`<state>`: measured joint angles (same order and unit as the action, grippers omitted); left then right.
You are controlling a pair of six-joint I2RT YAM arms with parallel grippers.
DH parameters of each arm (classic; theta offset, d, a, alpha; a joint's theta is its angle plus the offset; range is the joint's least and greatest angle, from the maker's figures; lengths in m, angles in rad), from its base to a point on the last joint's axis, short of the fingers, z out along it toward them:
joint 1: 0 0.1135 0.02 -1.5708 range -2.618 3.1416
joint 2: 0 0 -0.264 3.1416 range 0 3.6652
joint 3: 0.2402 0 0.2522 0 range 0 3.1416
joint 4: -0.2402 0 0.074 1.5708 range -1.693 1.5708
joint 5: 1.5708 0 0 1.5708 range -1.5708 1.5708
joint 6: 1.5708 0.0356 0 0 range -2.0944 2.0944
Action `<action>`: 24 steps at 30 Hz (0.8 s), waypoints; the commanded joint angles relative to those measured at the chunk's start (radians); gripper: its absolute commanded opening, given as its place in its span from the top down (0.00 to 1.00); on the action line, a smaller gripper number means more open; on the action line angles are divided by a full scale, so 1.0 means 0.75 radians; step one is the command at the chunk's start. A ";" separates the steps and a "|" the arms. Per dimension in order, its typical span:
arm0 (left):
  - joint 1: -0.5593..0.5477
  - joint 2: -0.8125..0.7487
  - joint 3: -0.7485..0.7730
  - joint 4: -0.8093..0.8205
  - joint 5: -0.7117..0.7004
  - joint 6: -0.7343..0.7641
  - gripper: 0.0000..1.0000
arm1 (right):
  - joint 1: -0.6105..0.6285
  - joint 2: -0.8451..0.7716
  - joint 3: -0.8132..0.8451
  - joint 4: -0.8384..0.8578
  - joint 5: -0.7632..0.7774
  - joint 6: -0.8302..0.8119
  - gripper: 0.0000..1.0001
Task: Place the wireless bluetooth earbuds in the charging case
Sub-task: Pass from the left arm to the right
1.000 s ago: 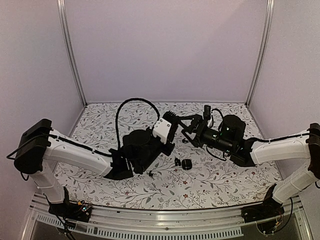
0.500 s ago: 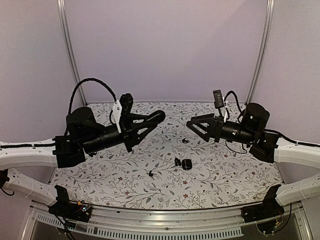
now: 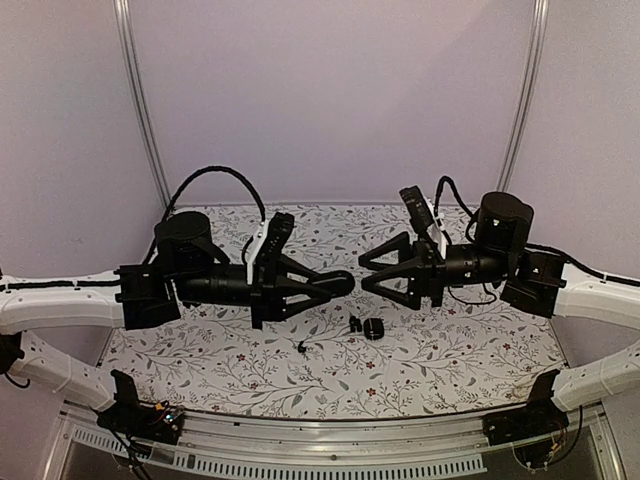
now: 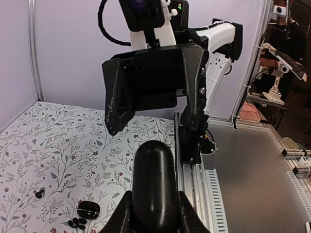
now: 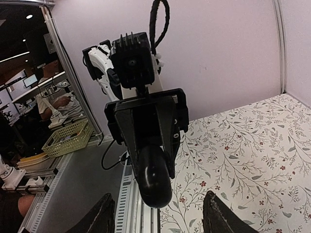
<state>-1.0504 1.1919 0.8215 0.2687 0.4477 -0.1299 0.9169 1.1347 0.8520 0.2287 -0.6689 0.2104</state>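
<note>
Your left gripper (image 3: pixel 326 284) is clamped on a black case (image 3: pixel 346 281). The case's rounded end sticks out past the fingertips, and the whole thing is held in the air above the table (image 3: pixel 470 350). Your right gripper (image 3: pixel 364 273) faces it tip to tip, jaws spread, with nothing between them. The case's end sits just beside those tips, apparently not touching them.

The left wrist view shows what the top view hides: both fingers (image 4: pixel 187 221) press the case's sides. The right wrist view shows the case head-on, hanging between and above your own spread fingers (image 5: pixel 99 216). Only the top and left wrist views reach the loose items on the table.

The earbuds (image 3: pixel 355 324) lie in a small cluster on the table, touching or just beside a second case (image 3: pixel 374 329) on its left. They sit below the gap between the two grippers, apart from both. A tiny black piece (image 3: pixel 301 348) lies alone nearer the left arm. It may be another earbud, but it is too small to tell.
</note>
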 commanded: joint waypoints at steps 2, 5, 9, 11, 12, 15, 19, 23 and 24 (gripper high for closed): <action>0.017 0.014 0.022 0.085 0.084 -0.058 0.92 | 0.049 0.028 0.028 -0.057 -0.040 -0.064 0.41; 0.016 0.021 0.023 0.107 0.097 -0.076 0.92 | 0.060 0.039 0.022 -0.049 -0.037 -0.073 0.44; 0.015 0.042 0.032 0.119 0.118 -0.092 0.92 | 0.084 0.044 0.022 -0.026 -0.055 -0.093 0.48; 0.015 0.050 0.028 0.134 0.125 -0.102 0.93 | 0.088 0.047 0.022 -0.021 -0.076 -0.111 0.50; 0.016 0.055 0.027 0.143 0.137 -0.110 0.93 | 0.088 0.049 0.022 -0.019 -0.082 -0.117 0.50; 0.013 0.070 0.031 0.158 0.159 -0.127 0.93 | 0.092 0.047 0.023 -0.013 -0.097 -0.131 0.53; 0.004 0.075 0.026 0.194 0.162 -0.141 0.94 | 0.098 0.053 0.024 -0.008 -0.108 -0.139 0.60; -0.005 0.085 0.030 0.202 0.151 -0.139 0.94 | 0.101 0.059 0.024 -0.005 -0.112 -0.139 0.64; -0.007 0.086 0.031 0.203 0.148 -0.140 0.94 | 0.103 0.063 0.024 -0.004 -0.112 -0.138 0.65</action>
<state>-1.0508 1.2457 0.8227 0.3779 0.5598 -0.2245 0.9817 1.1683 0.8520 0.2050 -0.7319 0.1139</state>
